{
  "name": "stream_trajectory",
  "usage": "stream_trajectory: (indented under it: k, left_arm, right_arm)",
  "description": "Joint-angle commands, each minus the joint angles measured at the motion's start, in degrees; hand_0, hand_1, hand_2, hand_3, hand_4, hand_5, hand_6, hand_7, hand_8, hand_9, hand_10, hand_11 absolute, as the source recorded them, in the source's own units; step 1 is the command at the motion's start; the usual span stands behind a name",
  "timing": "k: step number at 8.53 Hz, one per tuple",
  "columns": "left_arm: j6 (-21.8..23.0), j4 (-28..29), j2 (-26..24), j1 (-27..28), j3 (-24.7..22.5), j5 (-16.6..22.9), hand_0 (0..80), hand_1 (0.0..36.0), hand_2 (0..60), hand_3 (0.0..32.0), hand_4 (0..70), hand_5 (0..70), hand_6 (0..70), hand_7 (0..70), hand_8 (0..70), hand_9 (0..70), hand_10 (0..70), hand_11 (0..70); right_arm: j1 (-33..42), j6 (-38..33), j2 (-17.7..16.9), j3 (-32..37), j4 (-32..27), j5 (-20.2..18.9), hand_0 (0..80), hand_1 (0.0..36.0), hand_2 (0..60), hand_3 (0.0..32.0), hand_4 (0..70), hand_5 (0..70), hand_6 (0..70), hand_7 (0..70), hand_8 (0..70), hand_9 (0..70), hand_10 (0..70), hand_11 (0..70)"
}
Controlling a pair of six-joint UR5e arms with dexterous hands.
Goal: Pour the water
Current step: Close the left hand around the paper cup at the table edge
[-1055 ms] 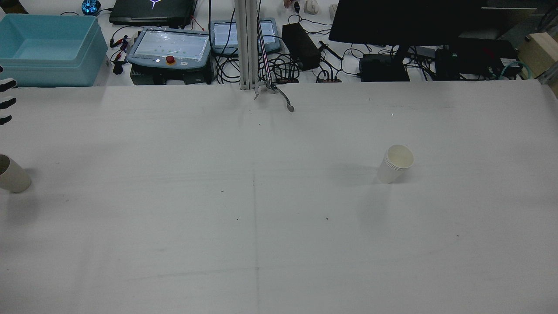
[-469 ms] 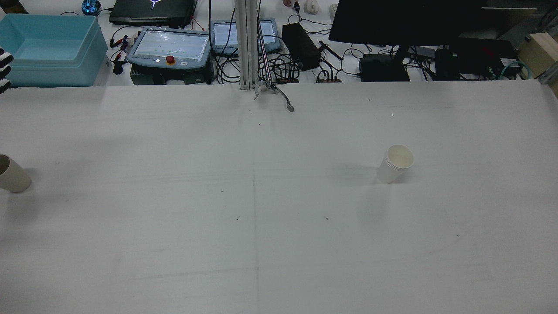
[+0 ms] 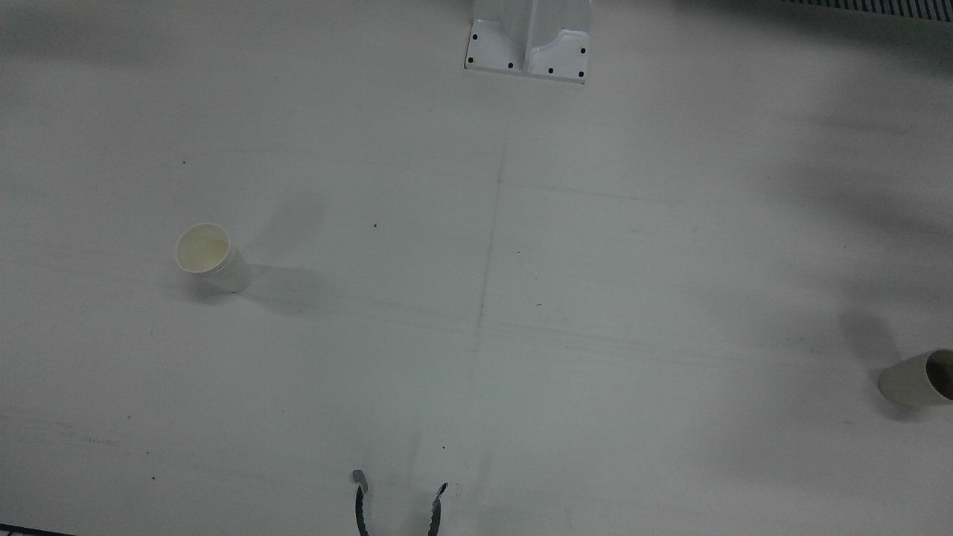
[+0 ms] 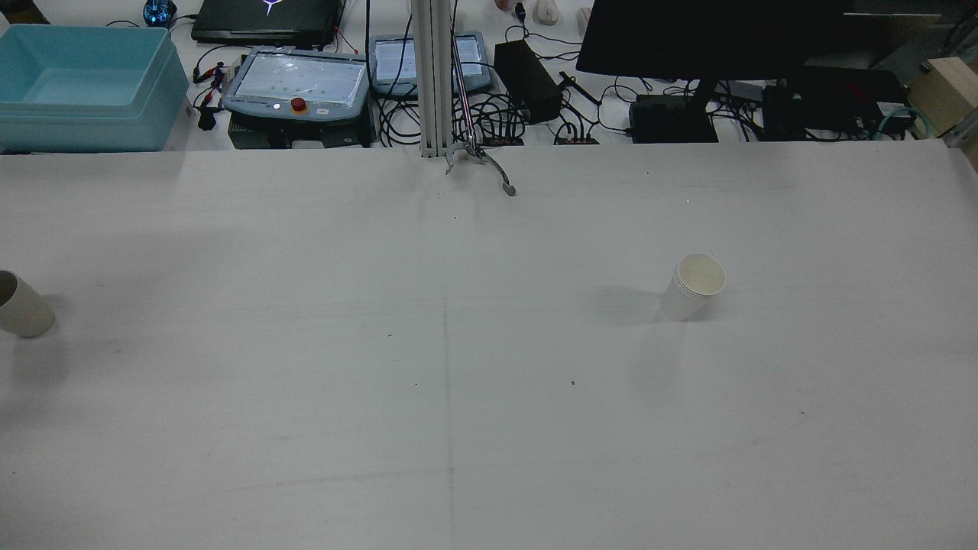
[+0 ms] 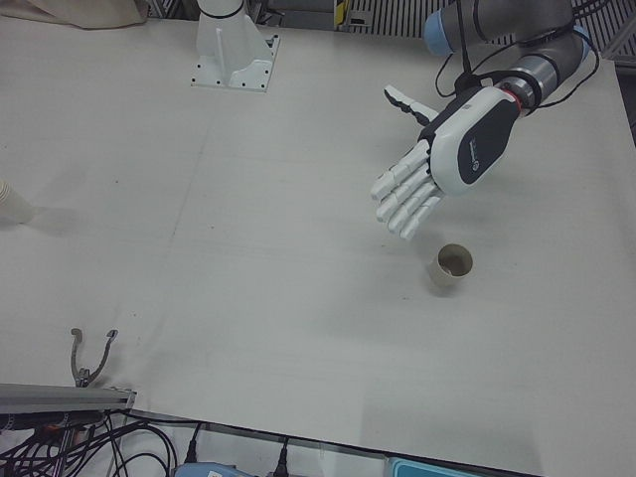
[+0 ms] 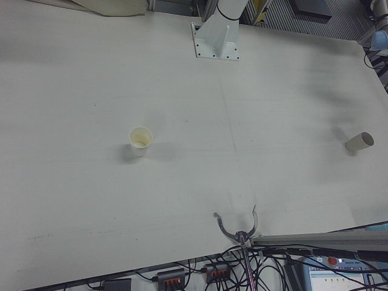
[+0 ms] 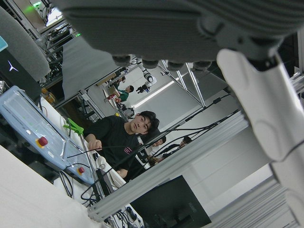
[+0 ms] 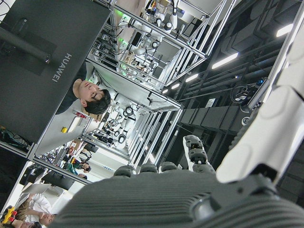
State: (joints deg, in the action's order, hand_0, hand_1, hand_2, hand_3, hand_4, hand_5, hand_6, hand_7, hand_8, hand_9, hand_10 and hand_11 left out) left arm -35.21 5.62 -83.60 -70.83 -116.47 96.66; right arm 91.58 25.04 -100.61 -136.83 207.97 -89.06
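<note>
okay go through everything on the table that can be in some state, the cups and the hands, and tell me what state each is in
Left cup: upright, mouth open, free of any grasp; contents can't be made out.
Right cup: upright on the table, a stack of nested cups, untouched; water level unclear.
Left hand: open, fingers spread, raised above and beside the left cup, holding nothing.
Right hand: only its own camera shows it; it is open.

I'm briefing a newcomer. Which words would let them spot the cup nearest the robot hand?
Start at the white table and find the left robot hand hanging open over it. Just below its fingertips stands a paper cup, darker and greyer inside than the other cup, which stands alone across the table.
</note>
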Motion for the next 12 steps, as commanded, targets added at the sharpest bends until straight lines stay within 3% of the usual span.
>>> stream_trajectory:
  k: [1, 3, 4, 5, 7, 8, 10, 12]
  left_arm:
    - [0.38, 13.05, -1.74, 2.45, 21.03, -6.57, 46.9, 8.2, 0.0, 2.0, 3.9, 4.3, 0.0, 2.6, 0.2, 0.0, 0.0, 0.0]
    - [3.03, 20.18, -2.36, 2.27, 32.03, -6.75, 46.9, 9.4, 0.0, 2.0, 2.1, 3.3, 0.0, 1.8, 0.2, 0.0, 0.0, 0.0]
    - [3.39, 27.27, -2.71, 2.36, 40.88, -6.75, 46.6, 9.1, 0.0, 1.6, 2.4, 3.8, 0.0, 2.7, 0.5, 0.2, 0.0, 0.0]
    - [3.13, 31.60, -3.58, 2.36, 46.71, -6.75, 46.2, 8.5, 0.0, 1.2, 2.6, 4.0, 0.0, 3.4, 0.5, 0.6, 0.0, 0.0]
    - [2.78, 32.17, -3.68, 2.45, 46.95, -6.49, 46.6, 8.3, 0.0, 0.6, 3.7, 4.1, 0.0, 3.4, 0.0, 0.0, 0.0, 0.0]
    - [-1.75, 34.87, -3.85, 2.45, 47.99, -6.49, 46.2, 8.2, 0.0, 0.2, 4.0, 4.6, 0.0, 3.9, 0.0, 0.0, 0.0, 0.0]
    - [-3.29, 35.25, -5.16, 2.97, 49.14, -6.31, 47.1, 9.2, 0.0, 1.4, 3.6, 4.4, 0.0, 3.4, 0.0, 0.0, 0.0, 0.0]
    - [-3.82, 34.90, -6.57, 3.67, 51.15, -6.05, 47.2, 9.5, 0.0, 1.0, 3.7, 4.4, 0.0, 4.0, 0.0, 0.0, 0.0, 0.0]
  right_arm:
    - [-0.17, 1.85, 0.16, 0.77, -0.29, -0.24, 41.1, 9.9, 10.0, 0.0, 0.0, 9.2, 0.0, 0.0, 0.0, 0.0, 0.0, 0.0]
    - [-1.30, 1.86, 1.03, 4.36, -0.63, 0.38, 41.6, 10.1, 10.9, 0.0, 2.0, 11.5, 0.0, 0.0, 0.0, 0.0, 0.0, 0.0]
    - [-2.01, 2.55, 2.95, 5.68, -0.64, 0.46, 41.6, 10.0, 11.3, 0.0, 2.7, 12.1, 0.0, 0.0, 0.0, 0.0, 0.0, 0.0]
    - [-2.02, 2.73, 4.10, 8.22, -0.64, 1.68, 41.7, 10.1, 11.6, 0.0, 3.5, 12.8, 0.0, 0.0, 0.0, 0.0, 0.0, 0.0]
    - [-4.90, 2.65, 4.72, 11.21, -0.90, 5.37, 41.9, 10.1, 12.0, 0.0, 4.4, 13.9, 0.0, 1.6, 0.0, 0.0, 0.0, 0.0]
    - [-6.22, 2.65, 6.03, 12.54, -0.90, 6.87, 41.8, 10.1, 12.0, 0.0, 4.5, 13.5, 0.0, 1.3, 0.0, 0.0, 0.0, 0.0]
    - [-7.02, 2.65, 8.41, 14.91, -0.90, 6.97, 41.5, 10.0, 12.2, 0.0, 4.0, 12.9, 0.0, 0.6, 0.0, 0.0, 0.0, 0.0]
    - [-7.11, 2.30, 8.42, 14.75, -0.81, 6.88, 41.7, 10.1, 12.2, 0.0, 4.1, 13.2, 0.0, 0.9, 0.0, 0.0, 0.0, 0.0]
